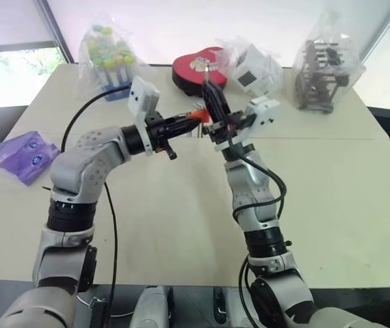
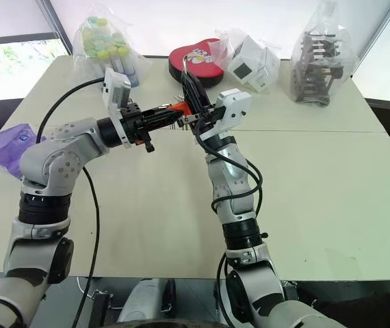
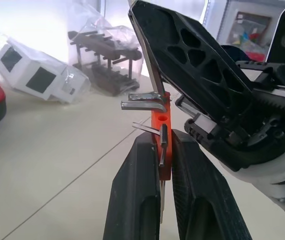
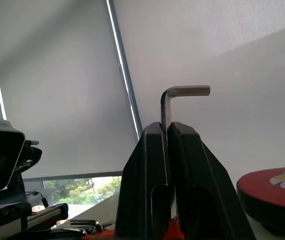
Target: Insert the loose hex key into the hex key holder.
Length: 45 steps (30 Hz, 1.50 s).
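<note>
**Two grippers meeting above the table, each clamped on one part**

We see the left gripper [image 3: 163, 165] raised over the beige table [image 1: 181, 205], its two black fingers pressed together on the hex key holder [image 3: 161, 131], an orange-red block with several short metal keys standing out of it. Just beside it, the right gripper [image 4: 167, 131] points upward, its fingers closed tight on the long leg of the loose hex key [image 4: 182, 93]; the bent short leg projects above the fingertips. Holder and right gripper sit very close together; we cannot tell whether they touch. At the table's far edge lie a red heart-shaped box [image 1: 196, 67] and several clear plastic bags [image 1: 325, 65]; a purple bag [image 1: 22, 156] rests to the left.
</note>
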Tool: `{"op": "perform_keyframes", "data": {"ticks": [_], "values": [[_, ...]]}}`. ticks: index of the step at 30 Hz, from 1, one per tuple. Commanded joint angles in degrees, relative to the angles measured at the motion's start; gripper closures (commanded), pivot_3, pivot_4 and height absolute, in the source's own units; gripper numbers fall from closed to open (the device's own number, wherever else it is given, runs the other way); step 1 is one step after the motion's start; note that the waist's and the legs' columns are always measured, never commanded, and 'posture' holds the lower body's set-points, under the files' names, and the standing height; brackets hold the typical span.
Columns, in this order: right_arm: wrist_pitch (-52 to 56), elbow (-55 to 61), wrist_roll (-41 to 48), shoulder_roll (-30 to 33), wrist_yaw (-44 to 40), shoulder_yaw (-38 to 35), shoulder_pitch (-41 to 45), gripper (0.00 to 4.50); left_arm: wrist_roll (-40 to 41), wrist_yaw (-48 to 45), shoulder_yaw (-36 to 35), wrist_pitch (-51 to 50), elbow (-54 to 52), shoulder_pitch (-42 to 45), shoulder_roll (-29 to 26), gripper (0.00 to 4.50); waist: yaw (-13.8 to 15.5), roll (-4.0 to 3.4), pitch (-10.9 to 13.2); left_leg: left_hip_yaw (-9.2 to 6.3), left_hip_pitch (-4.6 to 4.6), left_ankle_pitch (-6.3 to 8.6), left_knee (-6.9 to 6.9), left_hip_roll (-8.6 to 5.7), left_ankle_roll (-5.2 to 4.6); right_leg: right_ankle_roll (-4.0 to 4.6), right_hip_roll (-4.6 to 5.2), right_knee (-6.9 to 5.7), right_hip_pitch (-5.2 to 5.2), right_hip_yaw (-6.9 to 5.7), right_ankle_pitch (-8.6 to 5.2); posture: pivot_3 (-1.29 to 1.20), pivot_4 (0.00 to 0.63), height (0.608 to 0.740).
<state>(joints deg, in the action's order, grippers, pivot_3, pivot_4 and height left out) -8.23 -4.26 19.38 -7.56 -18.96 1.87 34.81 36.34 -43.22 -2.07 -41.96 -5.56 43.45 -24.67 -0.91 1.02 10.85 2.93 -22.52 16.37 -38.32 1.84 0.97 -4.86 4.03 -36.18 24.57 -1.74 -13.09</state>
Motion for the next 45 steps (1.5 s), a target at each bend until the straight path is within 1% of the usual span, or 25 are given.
{"op": "perform_keyframes", "data": {"ticks": [1, 13, 26, 35, 39, 41, 42, 45], "values": [[-0.59, 1.19, 0.23, -0.32, -0.10, -0.14, 0.67, 4.46, 1.86, 0.51, -2.99, 0.80, -1.32, 2.33, 0.14, 4.50, 0.00, 0.00, 0.00, 0.00, 0.00, 0.00, 0.00, 0.00, 0.00, 0.00, 0.00, 0.00, 0.00, 0.00, 0.00, 0.00, 0.150, 0.740], [-0.07, 2.49, 0.54, -0.29, 0.39, -0.33, 0.80, 4.46, 2.97, 1.43, -3.39, 0.59, -1.19, 2.34, 0.48, 4.50, -0.01, 0.00, 0.00, 0.00, 0.00, 0.00, 0.00, 0.00, 0.00, 0.00, 0.00, 0.00, 0.00, 0.00, 0.00, 0.00, 0.150, 0.740], [5.04, 6.74, 3.99, -0.04, 2.23, -1.40, 1.40, 4.46, 0.32, 1.44, -1.90, 4.73, -1.21, 1.14, 0.95, 4.50, 0.04, 0.00, 0.00, 0.00, 0.00, 0.00, 0.00, 0.00, 0.00, 0.00, 0.00, 0.01, 0.00, 0.00, 0.00, 0.00, 0.150, 0.740], [8.25, 7.67, 4.52, 1.31, 2.29, -1.85, 1.22, 4.46, -0.63, 0.92, -1.70, 6.91, -1.65, 1.02, 1.73, 4.50, 0.04, 0.00, 0.00, 0.01, -0.01, 0.00, 0.00, 0.00, 0.00, 0.00, 0.00, 0.01, 0.00, 0.00, 0.00, 0.00, 0.150, 0.740], [9.19, 8.09, 4.65, 1.90, 2.24, -2.06, 1.10, 3.18, -0.76, 0.85, -1.63, 7.35, -1.33, 1.10, 1.88, 4.50, 0.04, 0.00, 0.00, 0.01, 0.00, 0.00, 0.00, 0.00, 0.00, 0.00, 0.00, 0.01, 0.00, 0.00, 0.00, 0.00, 0.150, 0.740], [9.13, 8.32, 4.23, 2.26, 2.21, -2.12, 1.00, 2.11, -0.85, 0.87, -1.65, 7.53, -1.18, 1.13, 1.94, 4.50, 0.05, 0.00, 0.00, 0.01, 0.00, 0.00, 0.00, 0.00, 0.00, 0.00, 0.00, 0.01, 0.00, 0.00, 0.00, 0.00, 0.150, 0.740], [9.05, 8.52, 4.07, 2.54, 2.03, -2.14, 0.85, 1.64, -0.86, 0.89, -1.64, 7.64, -1.11, 1.13, 1.96, 4.50, 0.04, 0.00, 0.00, 0.01, 0.00, 0.00, 0.00, 0.00, 0.00, 0.00, 0.00, 0.01, 0.00, 0.00, 0.00, 0.00, 0.150, 0.740], [9.21, 10.57, 3.75, 4.61, 1.30, -2.62, -1.21, 1.64, -0.85, 1.34, -1.79, 7.85, -0.85, 1.15, 2.31, 4.50, 0.10, 0.00, 0.00, 0.01, -0.01, 0.00, 0.00, 0.00, 0.00, 0.00, 0.00, 0.02, 0.00, 0.00, 0.00, 0.00, 0.150, 0.740]]}}
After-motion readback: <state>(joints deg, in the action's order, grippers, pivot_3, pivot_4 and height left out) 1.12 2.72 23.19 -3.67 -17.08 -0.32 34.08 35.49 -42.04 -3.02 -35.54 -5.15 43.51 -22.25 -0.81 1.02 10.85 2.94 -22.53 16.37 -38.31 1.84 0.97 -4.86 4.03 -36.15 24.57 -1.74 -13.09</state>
